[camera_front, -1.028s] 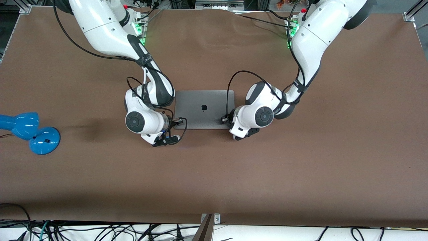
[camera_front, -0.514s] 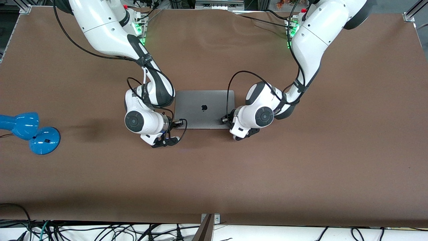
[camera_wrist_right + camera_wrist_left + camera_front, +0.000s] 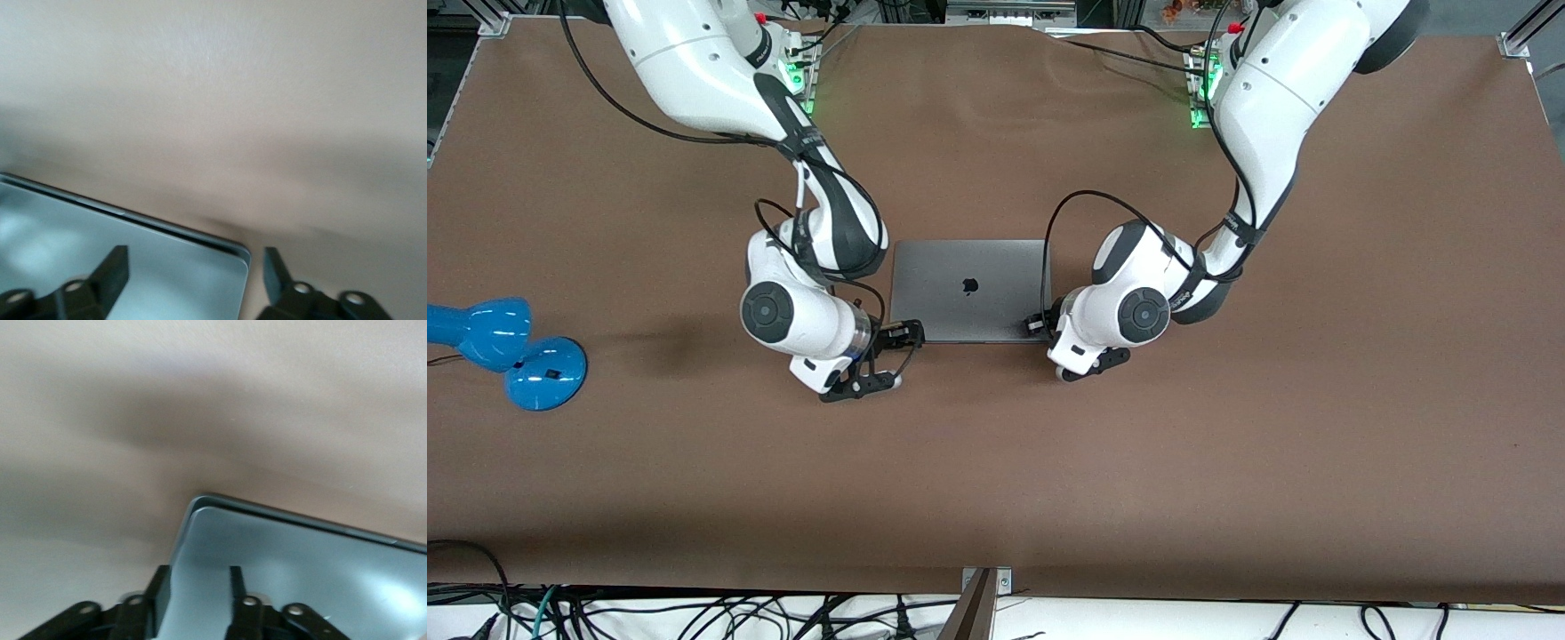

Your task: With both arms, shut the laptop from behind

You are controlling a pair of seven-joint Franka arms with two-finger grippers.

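The space-grey laptop [image 3: 969, 289] lies shut and flat at the table's middle, with the dark apple logo up. My right gripper [image 3: 903, 334] is at the laptop's near corner toward the right arm's end. In the right wrist view its fingers [image 3: 115, 269] stand wide apart over that corner of the lid [image 3: 133, 257], holding nothing. My left gripper [image 3: 1040, 324] is at the near corner toward the left arm's end. In the left wrist view its fingers [image 3: 235, 585] stand apart over that corner of the lid [image 3: 300, 573].
A blue desk lamp [image 3: 507, 351] lies at the right arm's end of the brown table [image 3: 996, 462]. Cables hang along the table's near edge [image 3: 694, 613].
Both grippers have opened at the laptop's near corners, and the right one has risen. The lid stays flat.
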